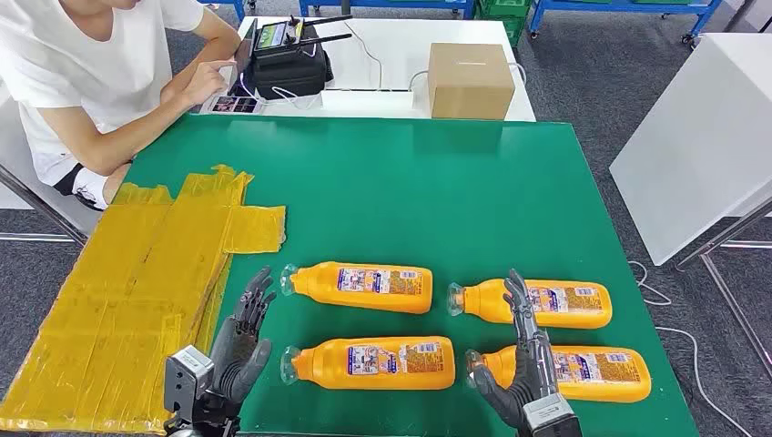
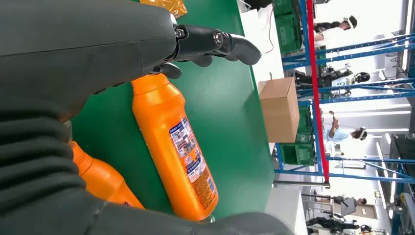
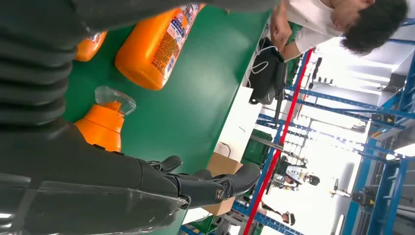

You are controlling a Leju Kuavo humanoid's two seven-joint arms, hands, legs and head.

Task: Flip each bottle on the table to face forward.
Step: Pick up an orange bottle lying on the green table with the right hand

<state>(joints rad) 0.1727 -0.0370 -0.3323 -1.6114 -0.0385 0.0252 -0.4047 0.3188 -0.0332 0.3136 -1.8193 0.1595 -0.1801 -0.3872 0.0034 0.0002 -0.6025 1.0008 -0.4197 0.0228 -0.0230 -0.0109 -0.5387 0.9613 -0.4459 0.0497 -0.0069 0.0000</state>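
Several orange bottles with clear caps lie on their sides on the green table [image 1: 391, 182], caps toward the left: far left bottle [image 1: 360, 286], near left bottle [image 1: 373, 361], far right bottle [image 1: 537, 302], near right bottle [image 1: 569, 371]. My left hand [image 1: 238, 341] hovers open just left of the left pair's caps, holding nothing. My right hand [image 1: 523, 364] is open, fingers extended over the necks of the right pair. The left wrist view shows a labelled bottle [image 2: 176, 147] beneath the fingers [image 2: 215, 41]. The right wrist view shows a capped bottle neck [image 3: 105, 120] beside the fingers [image 3: 210, 183].
Flattened yellow-taped cardboard [image 1: 137, 291] covers the table's left side. A person [image 1: 91, 73] sits at the far left corner by a black device [image 1: 289, 56]. A cardboard box [image 1: 469, 80] stands on the white table behind. A white panel [image 1: 701, 137] stands at the right.
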